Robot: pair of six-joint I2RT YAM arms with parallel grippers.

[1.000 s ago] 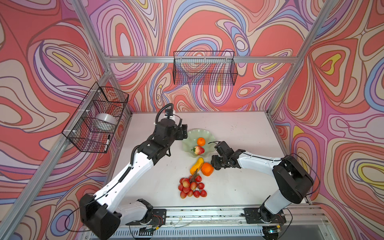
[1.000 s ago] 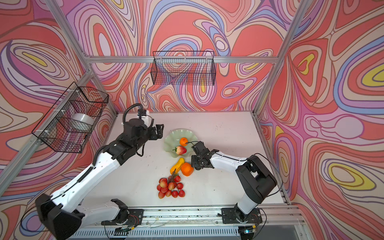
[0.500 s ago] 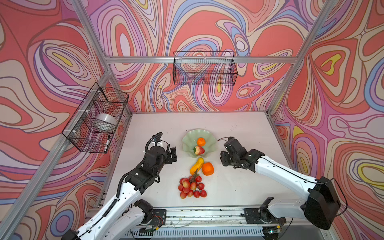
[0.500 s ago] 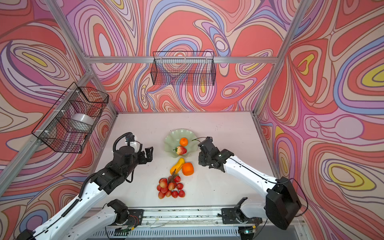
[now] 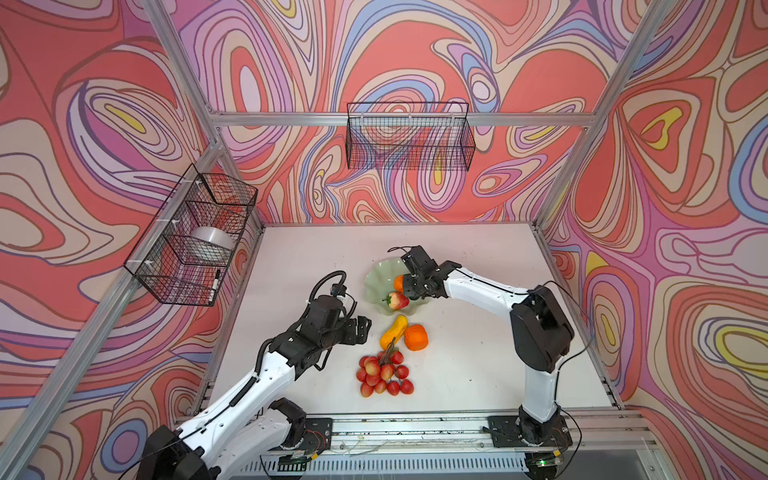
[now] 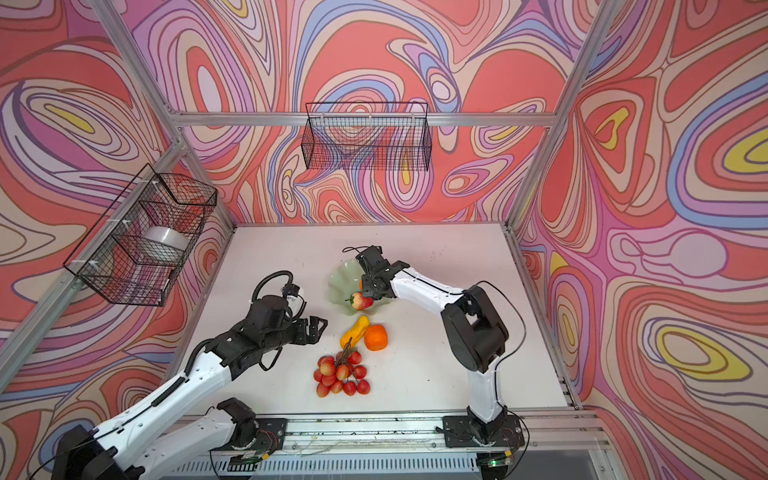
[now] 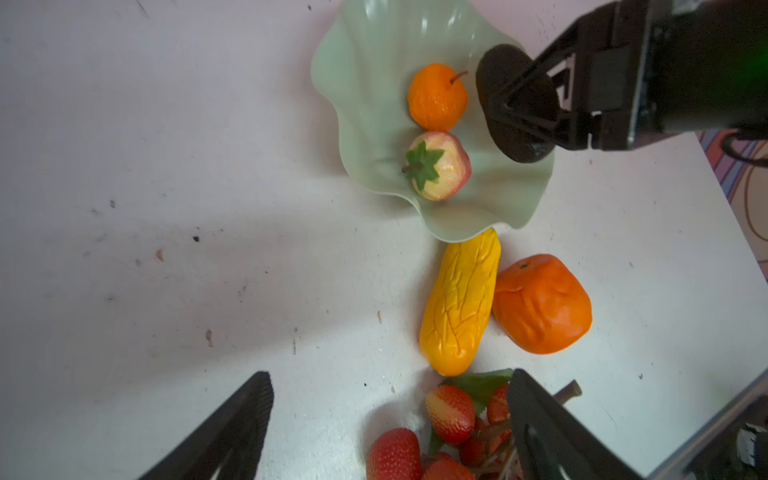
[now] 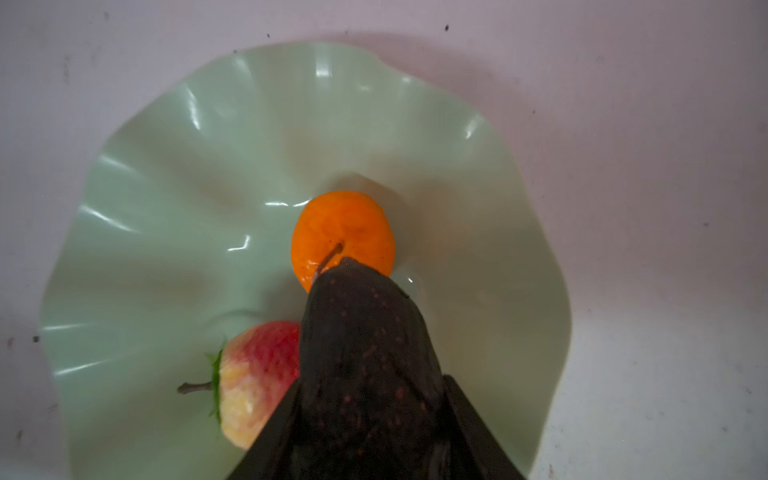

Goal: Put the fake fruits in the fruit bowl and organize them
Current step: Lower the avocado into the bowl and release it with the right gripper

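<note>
The right gripper (image 5: 413, 289) is clamped on the dark oval speckled plastic avocado (image 8: 365, 353), with one black finger on either side of it in the right wrist view. It holds the avocado over the pale green glossy fruit bowl with a wavy scalloped rim (image 8: 208, 166), which stands near the middle of the white desk (image 5: 478, 374). The avocado's narrow end points at the small round orange plastic fruit with a brown stem (image 8: 343, 237) lying in the bowl; whether the two touch, or whether the avocado rests on the bowl, cannot be told. Just beside that orange, nearer the bowl's front rim, lies the red-yellow plastic fruit with a green leafy cap (image 7: 438, 166). Outside the bowl, the yellow-orange elongated ribbed plastic fruit (image 7: 461, 301) lies on the desk with one end at the bowl's rim, and the blocky orange plastic fruit (image 7: 542, 305) sits against its side. The red plastic berry cluster on a brown stem (image 5: 384, 374) lies in front of them, closer to the robot's bases. The left gripper (image 5: 363, 330) is spread wide with nothing between its jaws, low over the desk, to the left of the yellow fruit in both top views. A black wire basket on the left wall (image 5: 195, 237) holds a silvery-white round bowl (image 5: 212, 243), and another black wire basket (image 5: 409, 137) hangs on the back wall.
</note>
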